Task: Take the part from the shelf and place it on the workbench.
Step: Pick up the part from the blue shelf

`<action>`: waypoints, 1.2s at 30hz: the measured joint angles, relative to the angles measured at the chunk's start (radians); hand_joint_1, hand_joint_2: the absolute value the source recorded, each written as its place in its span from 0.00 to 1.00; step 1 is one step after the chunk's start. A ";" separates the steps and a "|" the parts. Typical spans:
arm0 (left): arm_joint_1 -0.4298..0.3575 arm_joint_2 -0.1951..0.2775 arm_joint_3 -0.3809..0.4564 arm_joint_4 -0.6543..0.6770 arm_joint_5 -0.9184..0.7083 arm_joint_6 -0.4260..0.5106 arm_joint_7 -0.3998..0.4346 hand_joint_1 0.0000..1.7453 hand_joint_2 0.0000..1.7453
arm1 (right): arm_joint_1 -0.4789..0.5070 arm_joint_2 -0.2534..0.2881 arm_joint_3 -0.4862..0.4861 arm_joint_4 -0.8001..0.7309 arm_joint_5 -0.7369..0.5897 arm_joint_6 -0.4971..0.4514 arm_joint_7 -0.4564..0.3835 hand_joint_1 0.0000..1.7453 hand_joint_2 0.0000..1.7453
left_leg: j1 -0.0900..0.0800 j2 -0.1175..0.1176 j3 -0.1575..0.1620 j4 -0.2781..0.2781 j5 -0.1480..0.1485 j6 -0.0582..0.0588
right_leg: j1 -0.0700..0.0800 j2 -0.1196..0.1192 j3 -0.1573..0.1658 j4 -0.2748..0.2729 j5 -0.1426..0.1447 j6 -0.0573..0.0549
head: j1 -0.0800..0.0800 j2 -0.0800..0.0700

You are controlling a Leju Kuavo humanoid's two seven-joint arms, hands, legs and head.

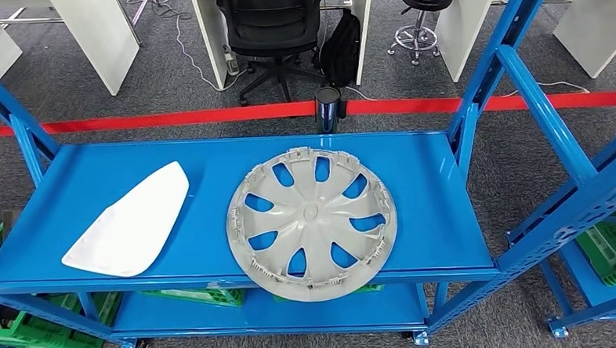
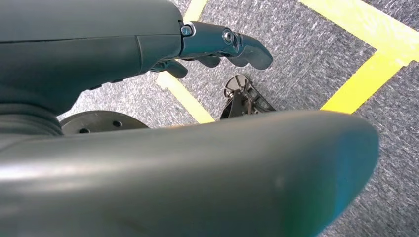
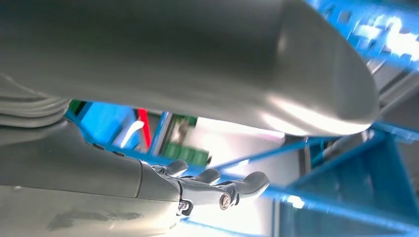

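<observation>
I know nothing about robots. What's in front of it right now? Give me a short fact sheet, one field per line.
Shelf: blue metal rack, top level in front of the robot
Round part: grey wheel cover, inner side up, at the front edge
Other part: white triangular panel, lying flat to the cover's left, apart from it
Below: green crates
Behind: red barrier tape, black office chair
Left hand: holds nothing, above the floor
Right hand: holds nothing
</observation>
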 joint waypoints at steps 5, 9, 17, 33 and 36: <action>0.000 -0.004 0.000 0.000 0.005 0.000 0.000 0.00 0.00 | 0.002 0.071 -0.117 -0.011 -0.044 0.000 -0.027 0.00 0.00 | 0.000 0.000 0.000 0.000 0.000 0.000 | 0.000 0.000 0.000 0.000 0.000 0.001 | 0.000 0.000; 0.000 -0.006 0.000 0.000 0.008 0.001 0.000 0.00 0.00 | 0.007 0.117 -0.201 -0.019 -0.077 0.001 -0.039 0.00 0.00 | 0.000 0.000 0.000 0.000 0.000 0.000 | 0.000 0.000 0.001 0.000 0.000 0.001 | 0.000 0.000; 0.000 -0.009 0.000 0.000 0.010 0.002 0.000 0.00 0.00 | 0.010 0.159 -0.274 -0.024 -0.086 0.001 -0.031 0.00 0.00 | 0.000 0.000 0.000 0.001 0.000 0.000 | 0.000 0.000 0.001 0.000 0.000 0.001 | 0.000 0.000; -0.004 -0.010 0.000 0.000 0.008 0.002 -0.002 0.00 0.00 | 0.027 0.112 -0.173 -0.024 0.100 0.003 0.102 0.00 0.00 | 0.000 -0.001 -0.002 0.001 0.000 0.000 | -0.001 -0.002 0.001 0.000 0.000 0.001 | 0.000 0.000; -0.004 -0.010 0.000 0.000 0.008 0.000 -0.003 0.00 0.00 | 0.021 0.086 -0.126 -0.024 0.148 0.003 0.133 0.00 0.00 | 0.000 -0.001 -0.002 0.001 0.000 0.000 | -0.001 -0.002 0.001 0.000 0.000 0.001 | 0.000 0.000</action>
